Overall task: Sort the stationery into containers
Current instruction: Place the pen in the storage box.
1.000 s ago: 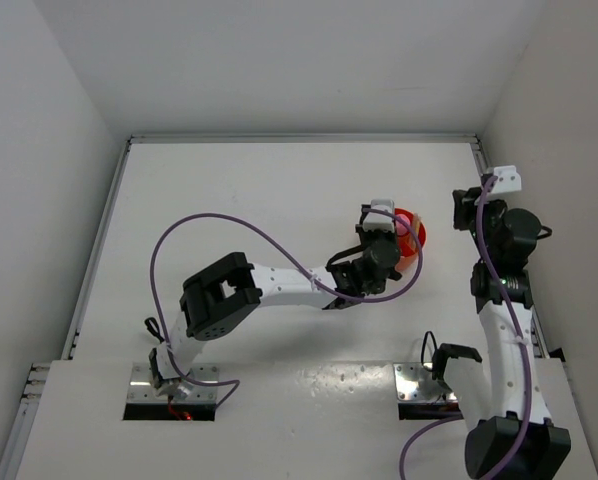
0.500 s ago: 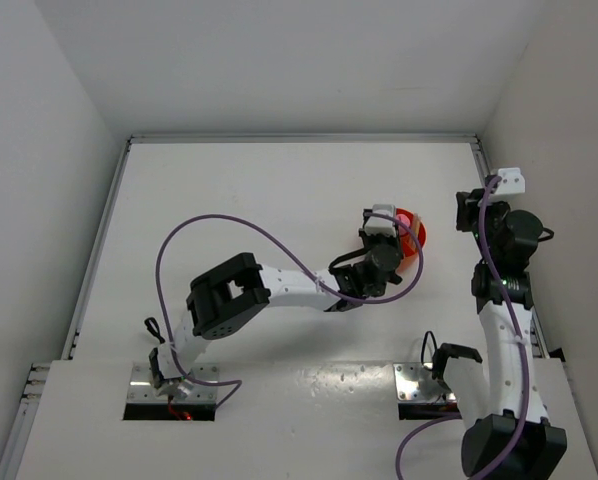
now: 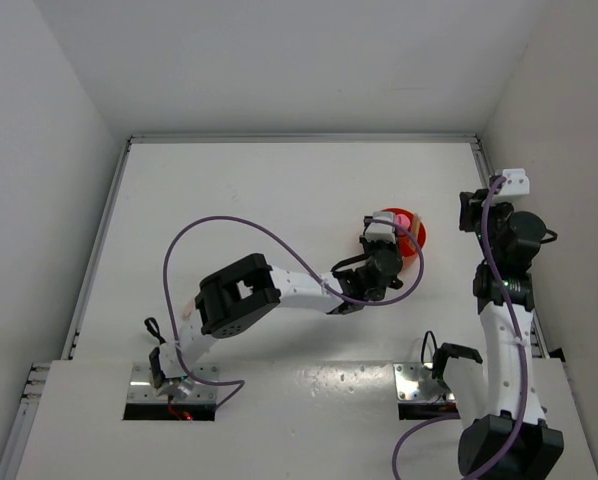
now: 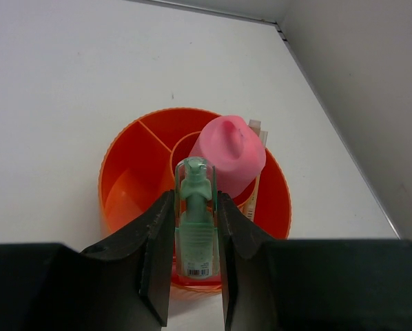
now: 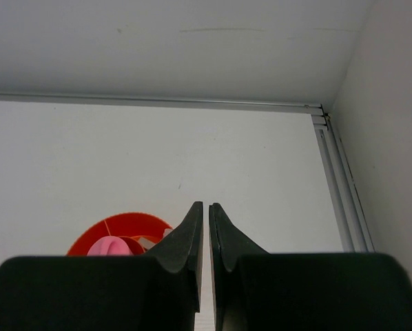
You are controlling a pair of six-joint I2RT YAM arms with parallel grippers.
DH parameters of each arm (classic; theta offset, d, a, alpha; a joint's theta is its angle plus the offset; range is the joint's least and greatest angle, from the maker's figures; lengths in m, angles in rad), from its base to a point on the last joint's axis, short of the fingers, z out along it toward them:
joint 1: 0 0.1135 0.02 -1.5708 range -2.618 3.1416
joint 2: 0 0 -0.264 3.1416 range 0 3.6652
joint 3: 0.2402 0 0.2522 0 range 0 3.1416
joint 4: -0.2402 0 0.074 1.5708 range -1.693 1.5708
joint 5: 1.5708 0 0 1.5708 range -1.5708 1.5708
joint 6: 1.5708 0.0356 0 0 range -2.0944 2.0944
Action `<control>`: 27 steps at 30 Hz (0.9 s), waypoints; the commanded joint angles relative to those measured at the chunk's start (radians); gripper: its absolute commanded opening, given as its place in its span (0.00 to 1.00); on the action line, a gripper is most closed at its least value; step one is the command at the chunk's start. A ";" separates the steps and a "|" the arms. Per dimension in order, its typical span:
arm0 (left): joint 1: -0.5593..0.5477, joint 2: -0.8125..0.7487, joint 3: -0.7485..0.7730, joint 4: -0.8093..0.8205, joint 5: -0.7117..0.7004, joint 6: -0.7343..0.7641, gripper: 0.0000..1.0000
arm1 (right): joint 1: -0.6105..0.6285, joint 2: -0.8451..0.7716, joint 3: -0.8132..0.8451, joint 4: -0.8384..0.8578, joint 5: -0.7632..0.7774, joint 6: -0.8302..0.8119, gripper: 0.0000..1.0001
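- The orange cup's rim at 6 o'clock shows between the left gripper's fingers, just below the clamped green marker.
- A pale stick shows from 1 o'clock to 4 o'clock of the pink cap.
- From the right wrist, the orange cup's near half is blocked.

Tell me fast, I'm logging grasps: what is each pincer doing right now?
Left pincer: closed on the green marker, over the orange cup.
Right pincer: closed, holding nothing.
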 commanded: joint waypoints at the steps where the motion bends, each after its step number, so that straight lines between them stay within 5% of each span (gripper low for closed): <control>1: 0.004 0.007 0.008 0.027 -0.010 -0.033 0.00 | -0.010 -0.010 -0.003 0.054 -0.011 0.016 0.07; 4: 0.004 0.007 -0.001 0.003 -0.019 -0.055 0.00 | -0.010 -0.010 -0.003 0.054 -0.020 0.016 0.07; 7: 0.004 0.007 0.008 -0.040 -0.042 -0.076 0.25 | -0.010 -0.010 -0.003 0.054 -0.020 0.016 0.07; 11: 0.004 -0.002 0.017 -0.066 -0.051 -0.076 0.45 | -0.019 -0.010 -0.003 0.054 -0.020 0.025 0.07; 21: -0.016 -0.103 -0.026 -0.076 -0.080 -0.058 0.46 | -0.028 -0.019 -0.003 0.054 -0.029 0.025 0.07; 23: -0.039 -0.191 -0.044 -0.086 -0.143 -0.012 0.41 | -0.028 -0.019 -0.003 0.045 -0.049 0.014 0.31; 24: -0.062 -0.266 -0.059 -0.167 -0.174 -0.012 0.32 | -0.028 -0.019 -0.003 0.032 -0.067 0.014 0.59; 25: -0.062 -0.266 -0.060 -0.234 -0.201 -0.021 0.24 | -0.028 -0.019 0.008 0.032 -0.081 0.005 0.73; 27: -0.071 -0.383 -0.052 -0.461 -0.229 -0.149 0.00 | -0.028 -0.005 0.018 0.006 -0.127 -0.006 0.81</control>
